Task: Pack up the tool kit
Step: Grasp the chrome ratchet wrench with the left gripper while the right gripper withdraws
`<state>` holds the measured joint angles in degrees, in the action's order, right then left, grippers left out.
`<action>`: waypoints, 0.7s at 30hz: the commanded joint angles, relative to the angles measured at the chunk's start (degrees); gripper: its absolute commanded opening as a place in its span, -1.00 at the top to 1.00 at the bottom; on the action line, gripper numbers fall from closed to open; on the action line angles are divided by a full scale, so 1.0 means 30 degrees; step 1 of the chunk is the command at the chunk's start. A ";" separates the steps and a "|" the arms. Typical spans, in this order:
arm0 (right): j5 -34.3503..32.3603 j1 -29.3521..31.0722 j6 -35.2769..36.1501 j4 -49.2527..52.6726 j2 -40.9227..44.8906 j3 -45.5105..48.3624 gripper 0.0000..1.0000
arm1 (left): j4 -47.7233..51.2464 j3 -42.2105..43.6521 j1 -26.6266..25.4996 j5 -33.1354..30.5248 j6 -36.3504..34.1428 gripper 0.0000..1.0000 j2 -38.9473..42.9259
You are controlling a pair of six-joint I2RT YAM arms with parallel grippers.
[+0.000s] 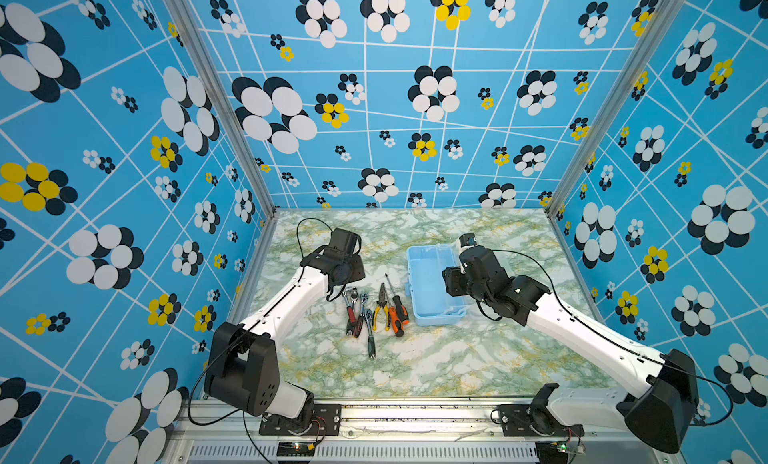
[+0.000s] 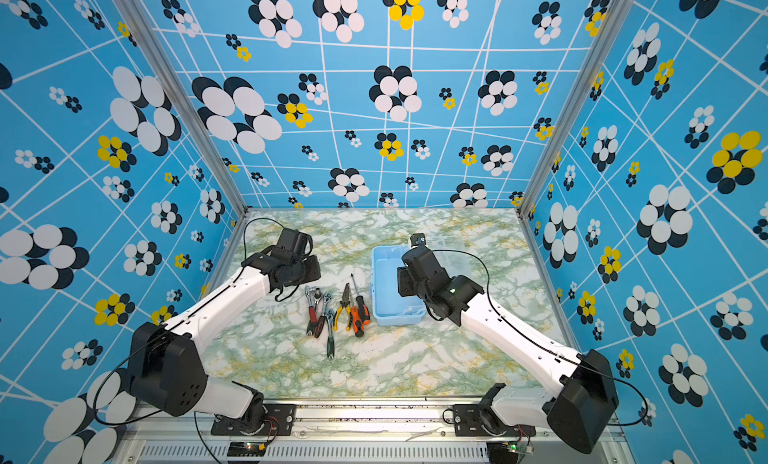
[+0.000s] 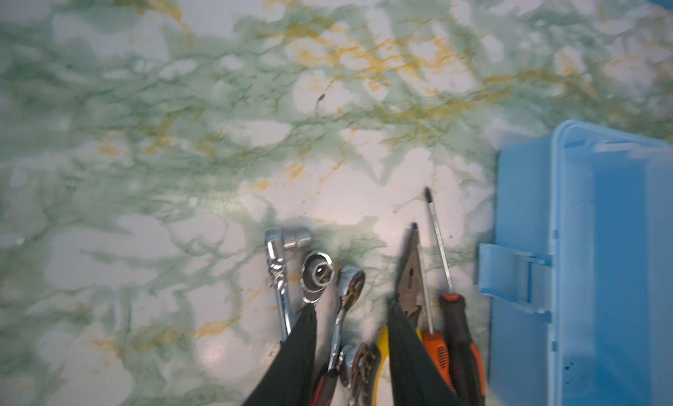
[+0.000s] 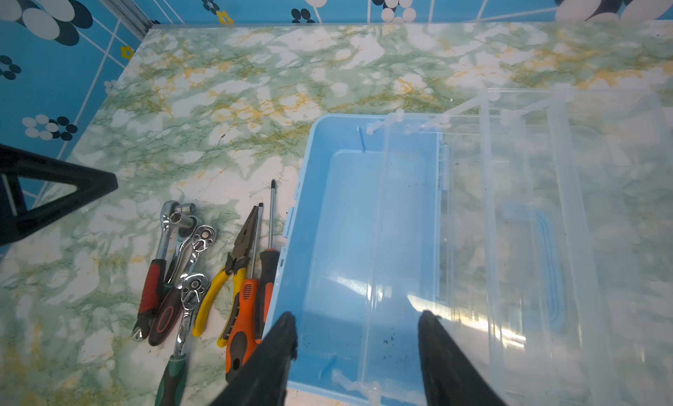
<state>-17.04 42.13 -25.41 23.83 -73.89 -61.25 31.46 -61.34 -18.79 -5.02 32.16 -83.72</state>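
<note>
The tool kit's light-blue box (image 1: 432, 287) lies open on the marble table, and in the right wrist view its clear lid (image 4: 546, 204) is folded back beside it with the blue handle (image 4: 546, 262) beneath. Left of the box in a row lie chrome ratchet wrenches (image 1: 357, 312), yellow-handled pliers (image 1: 381, 306) and orange-black screwdrivers (image 1: 397, 312). My left gripper (image 3: 350, 309) hovers open over the row. A ratchet wrench (image 3: 349, 287) lies between its fingers, untouched. The pliers (image 3: 409, 273) pass under one finger. My right gripper (image 4: 357, 317) stands open above the box (image 4: 342, 222), holding nothing.
Blue flower-patterned walls with aluminium corner posts (image 1: 253, 179) close in the table on three sides. Bare marble tabletop (image 1: 415, 366) stretches in front of the tools. A clear inner tray (image 4: 408, 204) hangs over part of the box. The arms' bases sit on the front rail (image 1: 415, 416).
</note>
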 commanded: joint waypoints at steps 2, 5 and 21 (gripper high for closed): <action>0.0256 0.0191 -0.0423 -0.1096 0.0069 0.1240 -0.03 | -0.0201 0.1623 0.0051 -0.0607 0.0832 0.39 0.0718; 0.0069 0.0224 -0.0489 -0.1194 0.0330 0.1739 -0.04 | -0.0658 0.2623 0.0089 -0.0738 0.1307 0.41 0.0637; -0.0301 0.0224 -0.0499 -0.0942 0.0916 0.1993 0.01 | -0.4871 0.4525 0.0539 0.0258 0.1958 0.51 -0.2497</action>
<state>-17.30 42.37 -26.37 21.58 -71.88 -55.42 18.72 -46.54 -17.69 -5.08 38.15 -89.78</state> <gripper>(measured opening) 0.498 0.247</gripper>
